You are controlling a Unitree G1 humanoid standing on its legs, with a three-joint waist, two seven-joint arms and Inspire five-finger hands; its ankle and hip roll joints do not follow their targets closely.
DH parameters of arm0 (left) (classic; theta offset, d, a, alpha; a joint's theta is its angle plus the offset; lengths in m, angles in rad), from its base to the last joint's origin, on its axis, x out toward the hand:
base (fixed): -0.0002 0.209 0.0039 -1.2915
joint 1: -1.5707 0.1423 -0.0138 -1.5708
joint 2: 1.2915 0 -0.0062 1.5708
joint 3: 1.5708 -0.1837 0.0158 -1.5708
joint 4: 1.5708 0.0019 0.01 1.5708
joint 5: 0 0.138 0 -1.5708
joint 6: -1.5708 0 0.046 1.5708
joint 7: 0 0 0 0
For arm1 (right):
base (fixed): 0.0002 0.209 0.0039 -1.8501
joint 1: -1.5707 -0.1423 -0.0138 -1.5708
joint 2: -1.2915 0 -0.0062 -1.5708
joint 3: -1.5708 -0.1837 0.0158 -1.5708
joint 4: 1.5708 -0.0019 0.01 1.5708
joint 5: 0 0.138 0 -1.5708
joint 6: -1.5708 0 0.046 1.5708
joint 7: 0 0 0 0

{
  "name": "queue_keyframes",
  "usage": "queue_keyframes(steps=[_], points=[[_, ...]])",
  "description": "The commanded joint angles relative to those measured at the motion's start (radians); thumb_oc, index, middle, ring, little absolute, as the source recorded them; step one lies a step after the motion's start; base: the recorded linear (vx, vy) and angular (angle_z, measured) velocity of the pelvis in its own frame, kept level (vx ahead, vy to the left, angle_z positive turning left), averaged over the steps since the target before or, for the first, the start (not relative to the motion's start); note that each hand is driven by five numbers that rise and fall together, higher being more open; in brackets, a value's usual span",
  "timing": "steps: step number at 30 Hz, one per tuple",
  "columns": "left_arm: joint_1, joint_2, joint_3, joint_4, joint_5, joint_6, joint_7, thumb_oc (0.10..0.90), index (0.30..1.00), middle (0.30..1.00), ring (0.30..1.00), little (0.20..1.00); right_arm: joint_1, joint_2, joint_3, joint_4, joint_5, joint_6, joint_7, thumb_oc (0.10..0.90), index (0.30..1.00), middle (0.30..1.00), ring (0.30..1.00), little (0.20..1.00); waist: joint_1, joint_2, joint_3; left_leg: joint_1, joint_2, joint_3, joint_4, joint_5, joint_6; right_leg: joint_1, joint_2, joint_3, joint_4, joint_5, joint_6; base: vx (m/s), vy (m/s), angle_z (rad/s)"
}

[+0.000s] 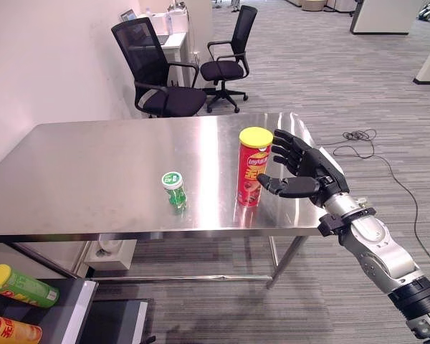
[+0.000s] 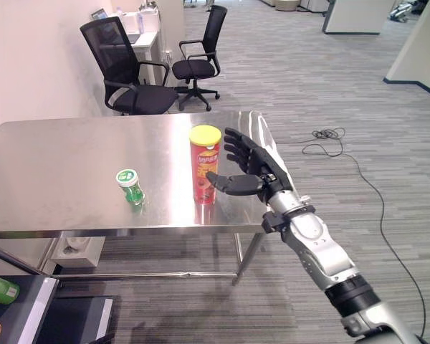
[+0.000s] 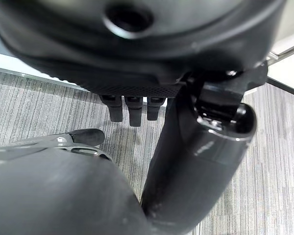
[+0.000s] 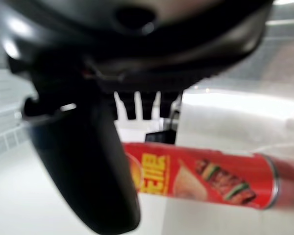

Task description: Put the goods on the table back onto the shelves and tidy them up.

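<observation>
On the rectangular stainless-steel table [image 1: 93, 165] stand 2 goods: a tall red cylindrical crisp can with a yellow lid [image 1: 252, 168], upright near the front edge, and a small green bottle with a white-and-green cap [image 1: 174, 190], also upright, a little to the can's left and apart from it. Just beside the can on its right, the robot's dark right hand [image 1: 306, 169] hovers over the tabletop, its fingers [image 2: 238, 149] straight and spread and the thumb held out toward the can's lower half; thumb and fingers stand apart with nothing between them, and the can is not clasped. Whether the thumb tip touches the can cannot be told. From the right wrist view the red can [image 4: 201, 175] lies just past the thumb, with the fingers extended above it.

The left hand [image 3: 132, 105] shows in its own wrist view above grey carpet, fingers straight and holding nothing.

At the lower left of the left eye view, a green crisp can with a yellow lid [image 1: 21, 285] and an orange-red crisp can [image 1: 11, 330] lie on their sides on a dark shelf [image 1: 75, 301]. Beyond the table stand 2 black mesh office chairs [image 1: 161, 72] by a white desk [image 1: 173, 44].
</observation>
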Motion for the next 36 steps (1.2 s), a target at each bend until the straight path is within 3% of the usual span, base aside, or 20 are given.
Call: queue_keyframes(steps=[1,13,36], points=[[0.063,-0.068,-0.076,0.092,0.014,0.013,-0.033,0.800,0.900,0.900,0.900,0.900,-0.200,-0.002,-0.017,-0.038,0.024,-0.106,-0.002,0.800,0.900,0.900,0.900,0.900,0.048,-0.044,-0.040,-0.023,-0.055,-0.071,0.001,-0.054,0.020,-0.048,0.092,0.021,0.004,0.131,-0.106,0.00,0.000,0.00],[0.073,-0.074,-0.085,0.091,0.004,0.016,-0.041,0.800,0.900,0.900,0.900,0.900,-0.295,-0.020,0.067,0.076,0.053,-0.084,0.013,0.800,0.900,0.900,0.900,0.900,0.059,-0.045,-0.045,-0.022,-0.059,-0.075,0.001,-0.059,0.018,-0.046,0.089,0.021,0.004,0.133,-0.103,0.00,0.000,0.00],[0.095,-0.081,-0.080,0.106,-0.015,0.020,-0.048,0.800,0.900,0.900,0.900,0.900,-0.366,0.013,0.127,0.161,0.089,-0.058,0.025,0.800,0.900,0.900,0.900,0.900,0.078,-0.046,-0.052,-0.022,-0.065,-0.080,0.001,-0.061,0.018,-0.040,0.084,0.011,0.005,0.137,-0.101,0.00,0.002,0.01]])
